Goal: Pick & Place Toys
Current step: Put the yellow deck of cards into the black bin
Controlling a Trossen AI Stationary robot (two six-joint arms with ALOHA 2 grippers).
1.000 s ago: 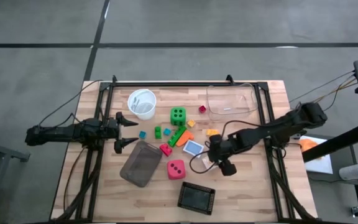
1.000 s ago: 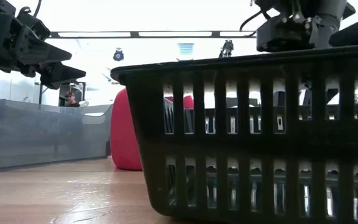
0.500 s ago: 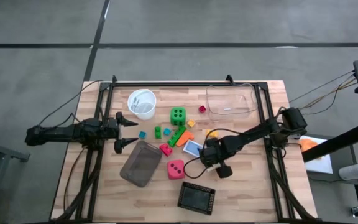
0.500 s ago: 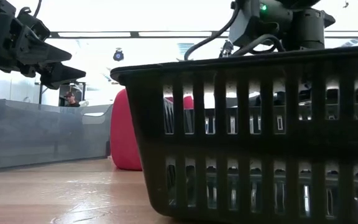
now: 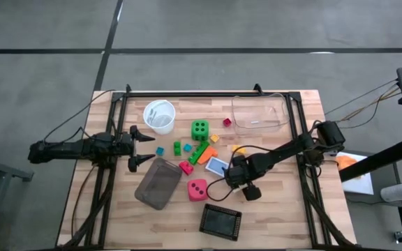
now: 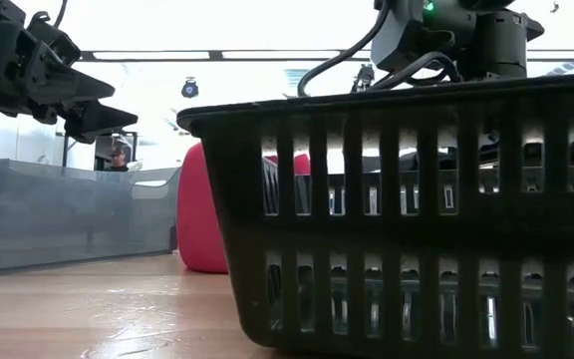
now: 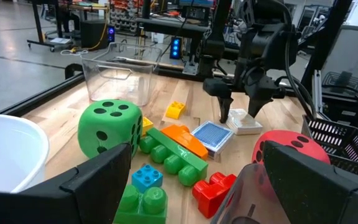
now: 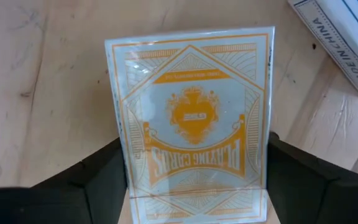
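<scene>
A: Since a second ago, we log the right gripper came down to the surface; the left gripper hasn't moved, fingers spread wide, holding nothing, beside the white cup.

B: Right fingers?

A: Parted, straddling an orange-backed card box lying flat. We see a squeeze now.

B: That's no toy. Toys sit in the middle: green die, pink-red die, green brick, red brick, near the grey tray.

A: Risks, we judge: closing here grabs cards, not toys; the blue card box lies just beside and could get nudged.
</scene>
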